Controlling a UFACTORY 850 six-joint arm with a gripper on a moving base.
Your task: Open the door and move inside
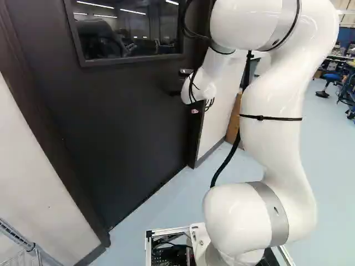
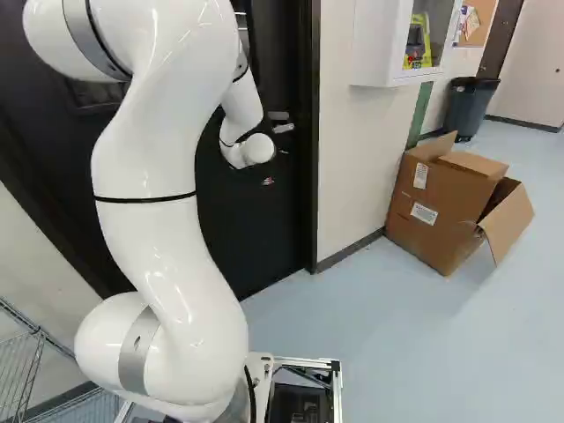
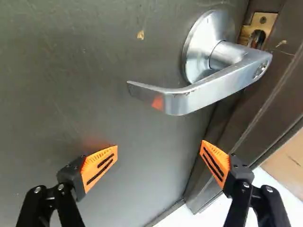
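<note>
A dark door [image 1: 127, 116] with a window fills much of the left base view and looks closed in its frame. My gripper [image 1: 175, 93] is mostly hidden behind the white wrist, close to the door's latch side. In the wrist view the gripper [image 3: 159, 153] has its orange-padded fingers spread wide, with nothing between them. Ahead of the fingertips is the silver lever handle [image 3: 208, 90], clear of both pads. Its round base lies near the brass latch plate [image 3: 259, 26] at the door's edge.
The dark frame [image 2: 307, 132] and a pale wall [image 2: 348, 176] adjoin the latch side. An open cardboard box [image 2: 445, 207] stands by that wall, below a white cabinet [image 2: 379, 44]. A wire rack [image 2: 18, 370] is near the base's left. A dark bin [image 2: 470, 106] stands farther off.
</note>
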